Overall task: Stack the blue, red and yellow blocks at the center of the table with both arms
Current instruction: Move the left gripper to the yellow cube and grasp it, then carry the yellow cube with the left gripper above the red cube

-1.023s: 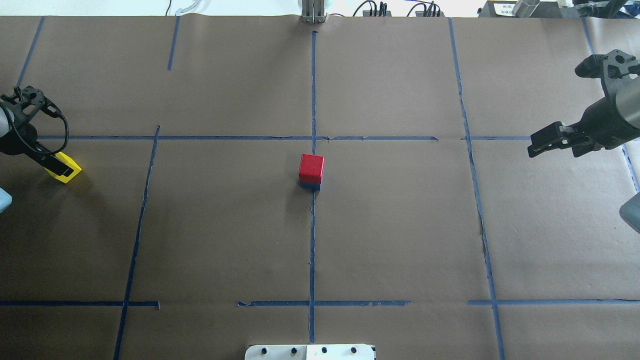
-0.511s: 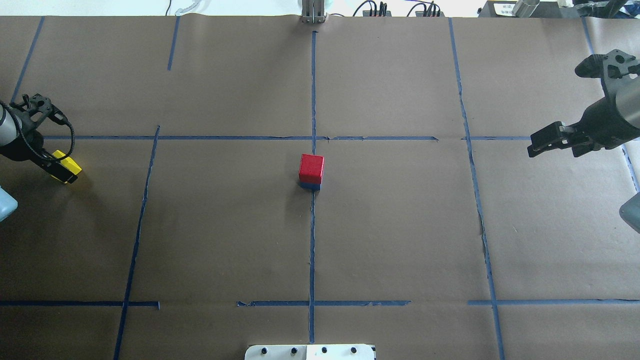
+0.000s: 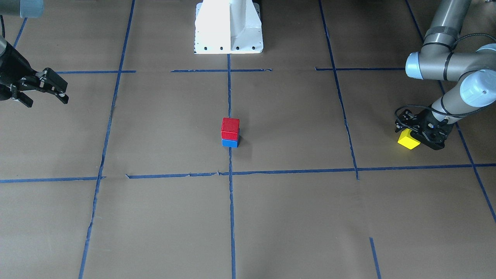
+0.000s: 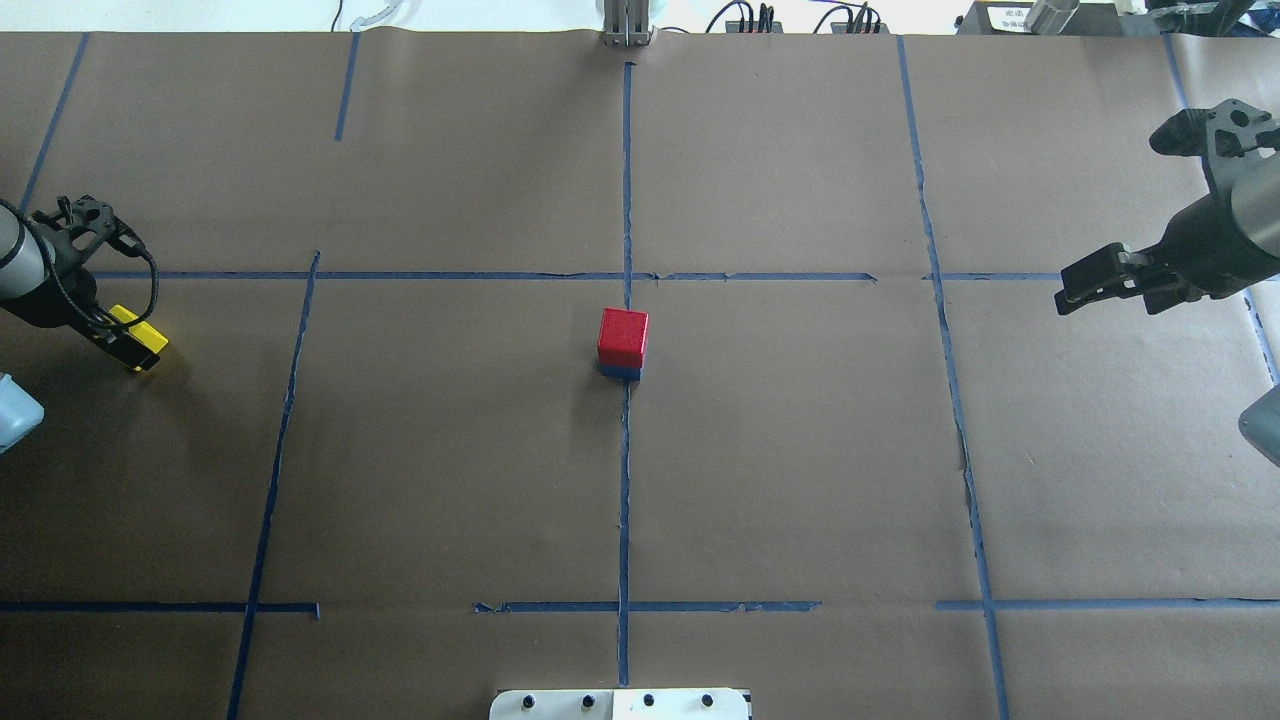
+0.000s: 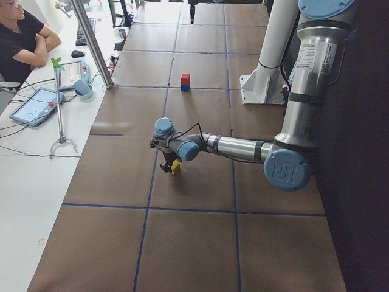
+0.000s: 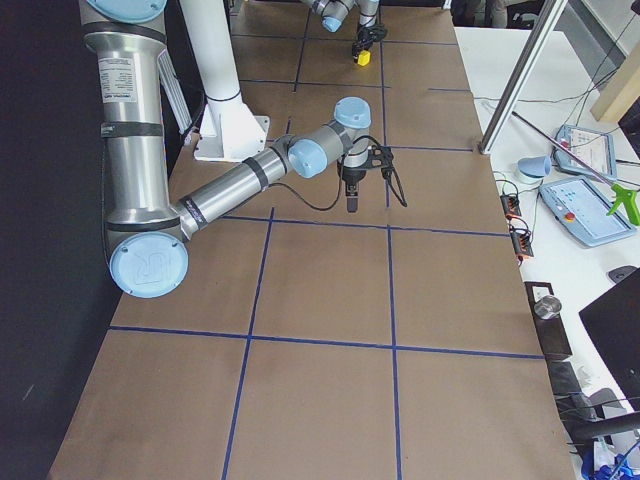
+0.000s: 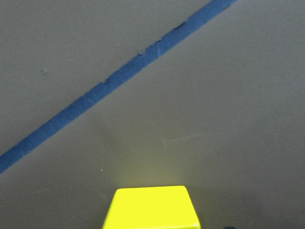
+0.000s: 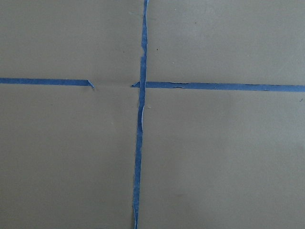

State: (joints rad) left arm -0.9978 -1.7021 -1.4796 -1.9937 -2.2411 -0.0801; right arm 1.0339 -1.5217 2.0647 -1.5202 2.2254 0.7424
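1. Front-facing view: the red cube block (image 3: 230, 128) sits squarely on the blue cube block (image 3: 230, 143) on the brown paper-covered surface (image 3: 155, 128), so two of the three layers are done. The yellow cube block (image 3: 407, 139) lies far out on the robot's left of the red cube block, with the left claw (image 3: 414, 135) down on it. The right claw (image 3: 43, 97) hangs equally far from the red cube block on the other side, its fingers spread wide and empty.

2. Overhead view: over the last second the left claw has turned and settled over the yellow cube block. A broad yellow face showed then; only a thin sliver shows now. The block is as far from the red cube block as it was, so it has probably not been lifted. The stack and the right claw have not moved.

3. Exterior left view: the near arm reaches low with its claw pointing down over the yellow cube block, which seems to rest on the surface.

4. Exterior right view: the near arm holds its claw above bare surface.

5. Left wrist view: the yellow cube block fills the bottom middle, with a blue tape stripe (image 7: 119, 76) beyond it. The fingers are out of shot, so I cannot tell whether they pinch it.

6. Right wrist view: only a blue tape cross (image 8: 141, 86) shows. The grasp looks like the step in hand; the carry to the red cube block remains.
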